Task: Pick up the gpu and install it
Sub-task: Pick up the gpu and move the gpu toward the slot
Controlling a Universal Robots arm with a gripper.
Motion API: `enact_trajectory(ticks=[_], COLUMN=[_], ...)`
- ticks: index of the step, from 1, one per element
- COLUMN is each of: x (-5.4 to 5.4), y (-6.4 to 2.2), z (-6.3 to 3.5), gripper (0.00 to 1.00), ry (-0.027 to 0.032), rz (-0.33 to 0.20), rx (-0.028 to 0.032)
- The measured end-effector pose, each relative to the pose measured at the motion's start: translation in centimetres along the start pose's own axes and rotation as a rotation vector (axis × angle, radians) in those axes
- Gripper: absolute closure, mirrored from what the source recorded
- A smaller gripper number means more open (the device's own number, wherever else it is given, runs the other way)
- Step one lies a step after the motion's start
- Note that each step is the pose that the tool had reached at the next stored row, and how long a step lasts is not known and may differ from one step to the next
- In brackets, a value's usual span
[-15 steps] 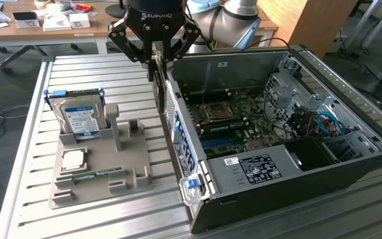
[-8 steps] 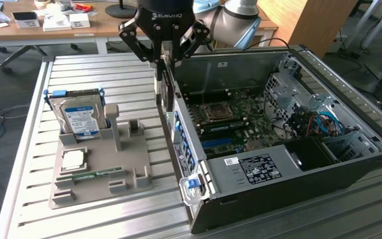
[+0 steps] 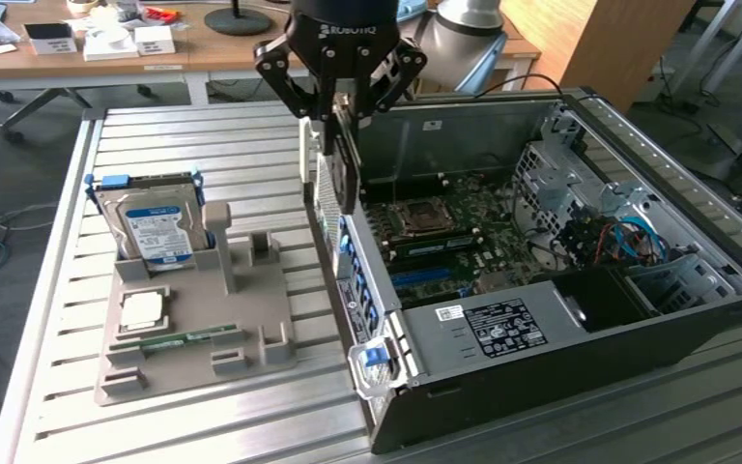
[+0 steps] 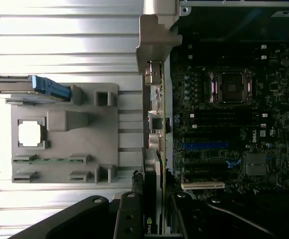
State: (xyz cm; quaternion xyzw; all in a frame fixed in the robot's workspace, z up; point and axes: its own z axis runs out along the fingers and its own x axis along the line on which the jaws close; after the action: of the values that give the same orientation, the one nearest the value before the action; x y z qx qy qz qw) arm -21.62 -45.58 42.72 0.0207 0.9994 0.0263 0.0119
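My gripper (image 3: pixel 336 121) hangs over the open computer case's (image 3: pixel 680 242) wall on the exterior view's left and is shut on the gpu (image 3: pixel 328 188). The gpu hangs upright below the fingers, edge-on. In the wrist view the gripper (image 4: pixel 156 219) clamps the thin green card (image 4: pixel 157 124) along its top edge, and the bracket (image 4: pixel 156 40) sits at the card's far end. The card is above the seam between the case wall and the motherboard (image 4: pixel 224 124), beside the blue slot (image 4: pixel 206 146).
On a grey fixture tray (image 3: pixel 190 329) at the exterior view's left, on the slatted metal table (image 3: pixel 216 135), are a hard drive (image 3: pixel 152 227), a processor (image 3: pixel 143 309) and a memory stick (image 3: pixel 171 340). Cables and drive cages (image 3: pixel 616 237) fill the case's far side.
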Motion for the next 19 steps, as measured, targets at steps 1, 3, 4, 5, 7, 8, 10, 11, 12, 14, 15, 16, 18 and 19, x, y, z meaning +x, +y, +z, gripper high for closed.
enact_trajectory(ticks=[1,3,4,5,7,8,10,11,12,14,15,16,18,19], x=[-0.2,-0.6,-0.8,-1.0,-1.3,-1.5,-2.0,-2.2,-2.4,-2.8,-3.0,-3.2,-3.6,-3.8], y=[0.01,0.02,0.03,0.04,0.06,0.06,0.08,0.09,0.10,0.11,0.12,0.13,0.15,0.16], z=[0.01,0.01,0.02,0.03,0.04,0.04,0.05,0.05,0.06,0.07,0.08,0.08,0.09,0.10], gripper=[0.73,0.73,0.73,0.73,0.73,0.73,0.73,0.73,0.73,0.73,0.73,0.73,0.73,0.73], ry=[0.0000,0.0000,-0.0001,0.0000,0.0000,0.0000,-0.0001,0.0001,0.0001,0.0000,0.0000,0.0001,0.0001,0.0001], rz=[0.000,0.000,0.000,0.000,0.000,0.000,0.000,0.000,0.000,0.000,0.000,0.000,0.000,0.000], rx=[0.0000,-0.0002,-0.0003,-0.0003,-0.0004,-0.0005,-0.0009,-0.0010,-0.0012,-0.0019,-0.0022,-0.0026,-0.0033,-0.0037])
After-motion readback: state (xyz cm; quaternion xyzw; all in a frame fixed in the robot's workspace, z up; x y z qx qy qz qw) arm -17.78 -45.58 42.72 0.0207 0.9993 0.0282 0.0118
